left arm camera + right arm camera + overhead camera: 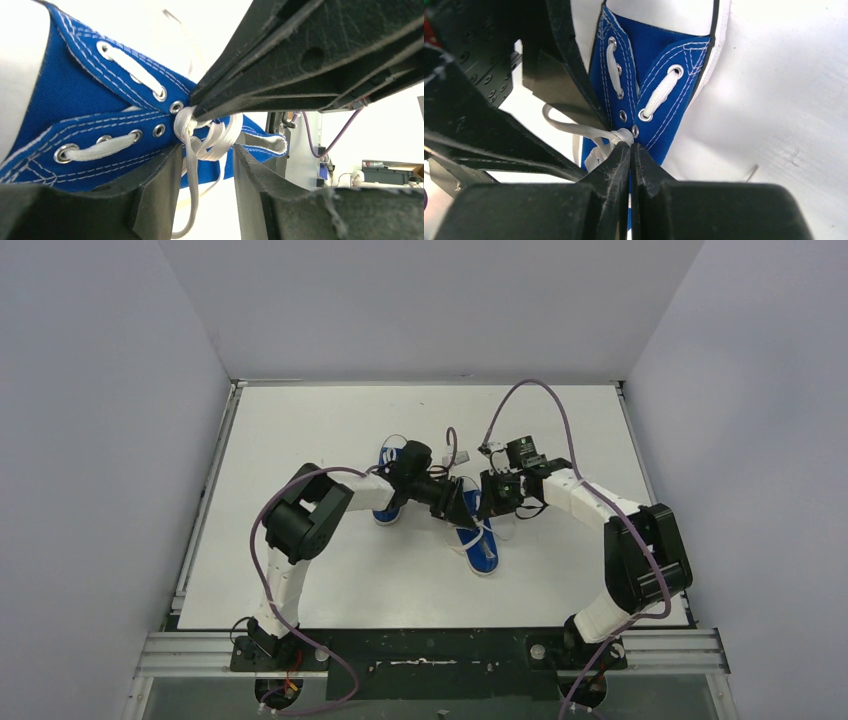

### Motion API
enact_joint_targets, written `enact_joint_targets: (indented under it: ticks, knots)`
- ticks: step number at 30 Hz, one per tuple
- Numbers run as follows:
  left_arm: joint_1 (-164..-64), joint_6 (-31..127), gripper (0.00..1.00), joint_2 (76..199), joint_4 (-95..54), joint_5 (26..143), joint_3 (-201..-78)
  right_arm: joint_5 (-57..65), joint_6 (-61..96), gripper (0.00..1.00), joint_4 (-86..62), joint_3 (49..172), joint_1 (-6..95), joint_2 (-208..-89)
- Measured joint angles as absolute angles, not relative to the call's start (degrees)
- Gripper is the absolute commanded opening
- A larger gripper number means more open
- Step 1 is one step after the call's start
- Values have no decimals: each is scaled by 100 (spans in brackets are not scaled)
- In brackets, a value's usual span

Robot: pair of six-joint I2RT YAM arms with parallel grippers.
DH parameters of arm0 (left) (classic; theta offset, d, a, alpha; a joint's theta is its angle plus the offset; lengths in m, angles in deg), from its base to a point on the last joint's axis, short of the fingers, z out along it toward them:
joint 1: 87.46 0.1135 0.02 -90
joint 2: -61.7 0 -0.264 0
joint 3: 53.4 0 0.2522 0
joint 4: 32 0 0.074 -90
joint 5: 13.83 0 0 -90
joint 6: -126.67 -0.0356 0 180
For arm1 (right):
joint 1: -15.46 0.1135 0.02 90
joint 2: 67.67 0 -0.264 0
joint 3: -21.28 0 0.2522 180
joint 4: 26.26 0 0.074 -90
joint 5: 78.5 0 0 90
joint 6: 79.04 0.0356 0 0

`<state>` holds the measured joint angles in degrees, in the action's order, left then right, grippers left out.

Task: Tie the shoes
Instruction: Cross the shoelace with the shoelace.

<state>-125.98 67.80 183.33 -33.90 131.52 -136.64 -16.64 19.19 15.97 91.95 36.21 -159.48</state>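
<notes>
Near shoe [481, 548] lies mid-table; other shoe [388, 462] sits farther left, partly under my left arm. Right gripper [630, 147] is pinched tight on the lace [623, 135] at the knot, probably to anchor it. Left gripper [202, 155] is half open, straddling the loose loops and gripping nothing, likely to pick one up.

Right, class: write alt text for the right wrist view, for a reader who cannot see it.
The right gripper, its black fingers closed together, pinches the white lace where it knots on a blue sneaker. The left gripper and its dark fingers crowd the left side, over a white table.
</notes>
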Motion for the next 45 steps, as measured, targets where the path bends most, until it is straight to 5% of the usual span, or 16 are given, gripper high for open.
enact_joint_targets:
  ticks: [14, 19, 24, 27, 38, 42, 45]
  knots:
    - [-12550, 6273, 49, 18335, -2688, 13104, -14210, -2031, 1963, 0, 1347, 8998, 3560, -15443]
    - [-12498, 6092, 63, 18180, -2780, 13051, -13793, -2084, 1976, 0, 1319, 8989, 3503, -15443]
    - [-12474, 6295, 59, 18169, -3160, 13099, -13725, -2189, 1973, 0, 1317, 8989, 3488, -15443]
    - [-12467, 6483, 56, 18230, -3525, 13084, -13725, -2234, 1971, 0, 1321, 8989, 3490, -15443]
    - [-12402, 6745, 6, 18512, -3781, 13086, -13773, -2488, 1910, 0, 1328, 8989, 3460, -15443]
    - [-12386, 6914, 0, 18512, -3897, 13126, -13773, -2525, 1667, 29, 1522, 9029, 3451, -15443]
    - [-12380, 7053, 0, 18512, -3997, 13165, -13773, -2405, 1121, 42, 1865, 9112, 3451, -15380]
